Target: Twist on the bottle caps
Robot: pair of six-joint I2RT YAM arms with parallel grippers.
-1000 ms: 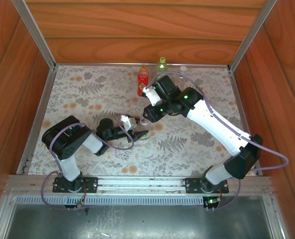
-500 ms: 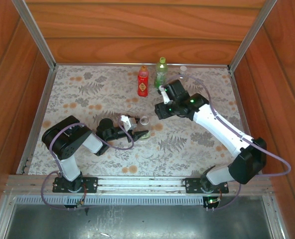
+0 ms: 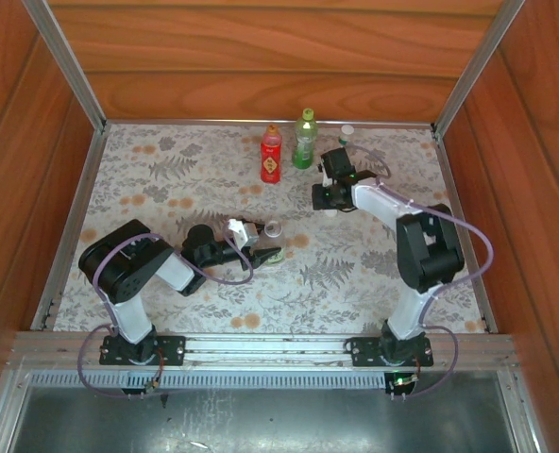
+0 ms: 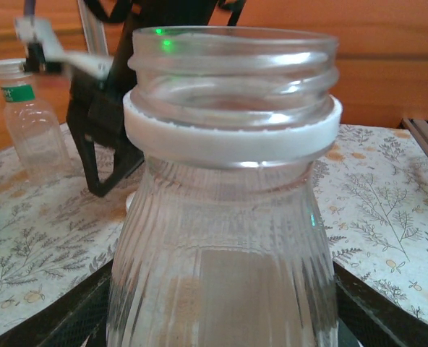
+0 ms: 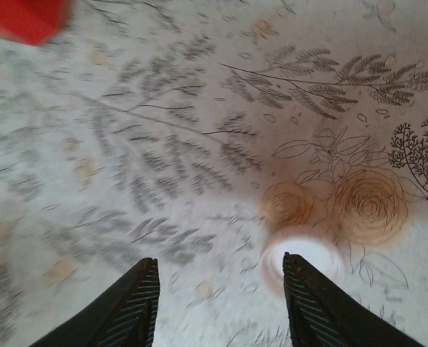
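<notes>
Nearest the arm bases, the left gripper [image 3: 263, 242] pinches the clear bottle [image 4: 225, 217] by its ribbed body, one dark finger on each side low down. This leaves the shoulder, the white collar ring and the threaded neck free. The mouth is open and carries no cap. The bottle looks empty, so it is probably very light. Its thin ribbed wall would likely dent or slip under a hard squeeze, and the low hold on the body seems suited to resisting the twist of a cap.

Farther out and to the right, the right gripper [image 5: 220, 262] hangs over the tablecloth [image 5: 199, 144] with its fingers spread and nothing between them but cloth. The white cap [image 5: 304, 262] lies flat on the cloth beside an orange flower print, right at the tip of the finger on the right of that view. It looks small, stiff and nearly weightless, and so low that it could skate on the cloth or tip if nudged. It is best taken from above, across its rim, with the fingers brought down evenly on both sides.

At the far edge stand the red bottle [image 3: 272, 157], the green bottle [image 3: 305, 140] and the labelled bottle [image 3: 346, 135], upright in a row. All three appear to be capped.
</notes>
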